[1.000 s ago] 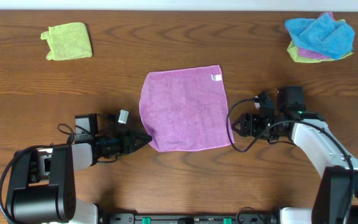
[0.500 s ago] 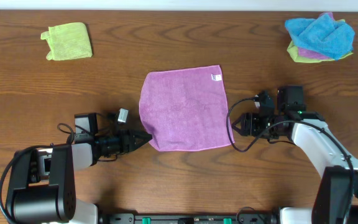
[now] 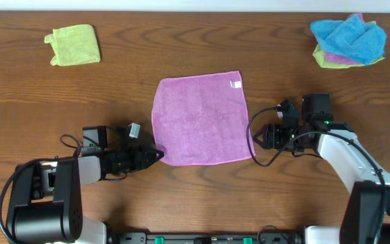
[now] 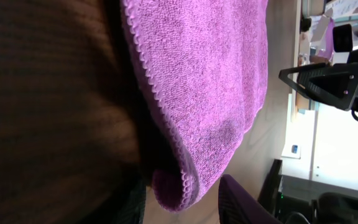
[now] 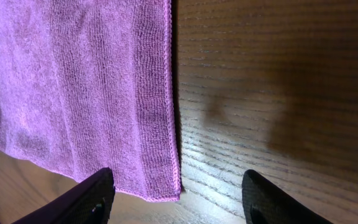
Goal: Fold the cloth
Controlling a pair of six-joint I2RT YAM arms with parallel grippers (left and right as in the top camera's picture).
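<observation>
Lying flat mid-table, the mauve square microfibre cloth (image 3: 200,120) has its near-right corner straddled by the parted right gripper (image 5: 178,188); its near-left corner is met by the left gripper (image 3: 157,155), whose grip cannot be told.

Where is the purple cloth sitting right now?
In the overhead view the mauve cloth lies spread mid-table between the two arms: the left arm reaches its near-left corner, and the right arm sits beside its right edge.
</observation>
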